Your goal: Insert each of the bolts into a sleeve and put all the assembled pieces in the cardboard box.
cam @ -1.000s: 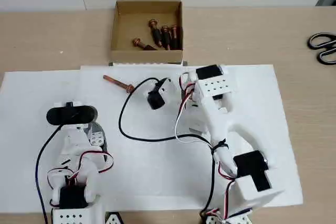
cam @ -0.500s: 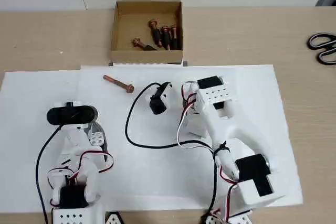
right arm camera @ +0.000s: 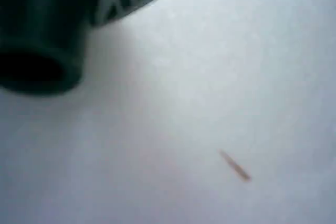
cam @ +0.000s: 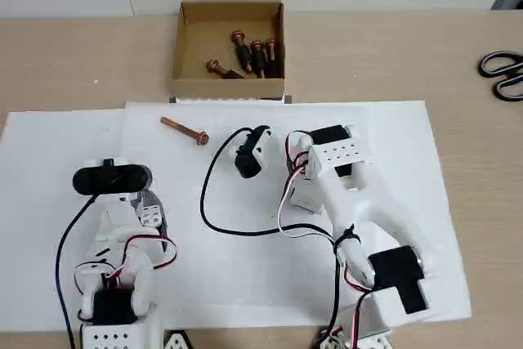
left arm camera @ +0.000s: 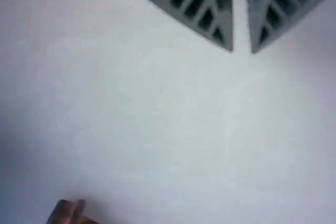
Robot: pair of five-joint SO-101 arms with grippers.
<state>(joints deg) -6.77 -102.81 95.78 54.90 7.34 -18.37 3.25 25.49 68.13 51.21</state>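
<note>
A copper bolt point(cam: 184, 130) lies loose on the white paper point(cam: 73, 145), just in front of the cardboard box point(cam: 186, 46). The box holds several bolts point(cam: 253, 53). My right arm point(cam: 339, 153) is to the right of the loose bolt. Its gripper point(right arm camera: 89, 9) is shut on a dark hollow sleeve point(right arm camera: 39, 51) held above the paper, and a small thin brown mark shows there. My left gripper point(left arm camera: 241, 45) hovers low over bare paper at the front left point(cam: 149, 206), fingers nearly together with nothing between them. A bolt head point(left arm camera: 65, 211) shows at that view's edge.
Black scissors point(cam: 502, 75) lie at the table's far right edge. A black cable point(cam: 208, 202) loops across the paper between the two arms. Bare paper spreads around the loose bolt and to its left.
The right arm has drawn back a little from the box toward its base, its wrist shifting slightly right. The loose bolt and the left arm have not moved.
</note>
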